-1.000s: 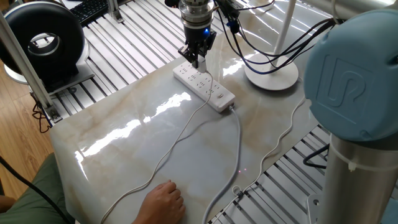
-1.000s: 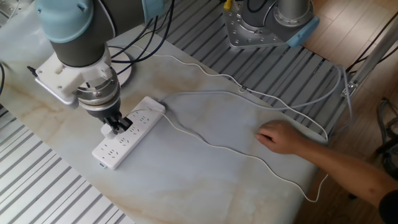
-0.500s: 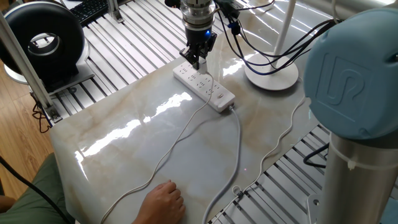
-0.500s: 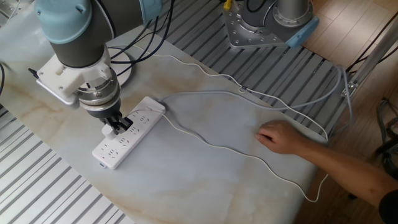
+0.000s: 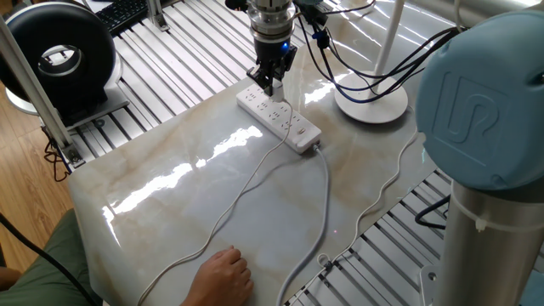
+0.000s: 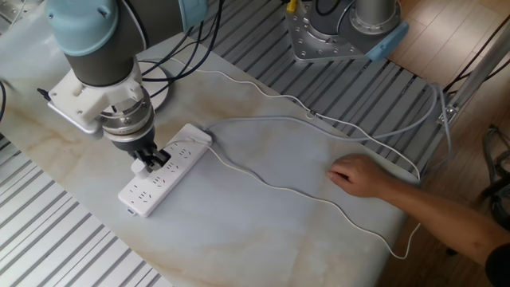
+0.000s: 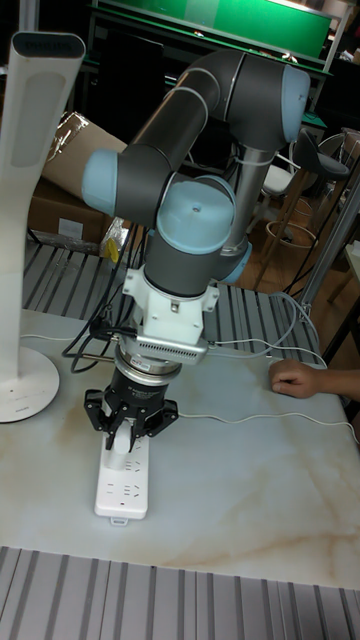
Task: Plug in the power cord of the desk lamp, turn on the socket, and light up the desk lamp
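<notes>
One fixed view: gripper [image 5: 269,82] is hovering over the socket [image 5: 279,119] on the table [image 5: 255,212], desk lamp [image 5: 371,100] standing beside.
The other fixed view: jaws are pinching the power cord [image 6: 271,188]'s plug at the socket; a person's hand [image 6: 358,175] is resting on the table.
Tall fixed view: jaws are closed on the plug, above the socket.

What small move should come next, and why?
Probably press straight down a little more. The gripper holds the white plug right over the socket, and from these views I cannot tell that it is fully seated. The desk lamp looks unlit.
</notes>
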Controlling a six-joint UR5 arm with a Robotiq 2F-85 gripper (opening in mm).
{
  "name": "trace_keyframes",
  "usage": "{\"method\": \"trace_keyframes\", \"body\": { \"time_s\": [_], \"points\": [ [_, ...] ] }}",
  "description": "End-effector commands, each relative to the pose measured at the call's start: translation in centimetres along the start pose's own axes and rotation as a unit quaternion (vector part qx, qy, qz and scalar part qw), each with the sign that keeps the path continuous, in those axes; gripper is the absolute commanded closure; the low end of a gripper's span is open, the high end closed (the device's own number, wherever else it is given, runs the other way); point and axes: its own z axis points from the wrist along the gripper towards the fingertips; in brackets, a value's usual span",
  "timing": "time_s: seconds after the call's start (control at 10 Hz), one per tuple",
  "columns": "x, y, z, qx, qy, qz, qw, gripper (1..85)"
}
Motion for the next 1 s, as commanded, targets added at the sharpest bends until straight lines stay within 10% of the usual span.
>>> {"method": "trace_keyframes", "body": {
  "time_s": [0.0, 0.9],
  "points": [
    [0.02, 0.06, 0.11, -0.006, -0.002, -0.001, 1.0, 84.7],
    [-0.19, 0.01, 0.51, -0.01, -0.009, -0.007, 0.9999, 84.7]
  ]
}}
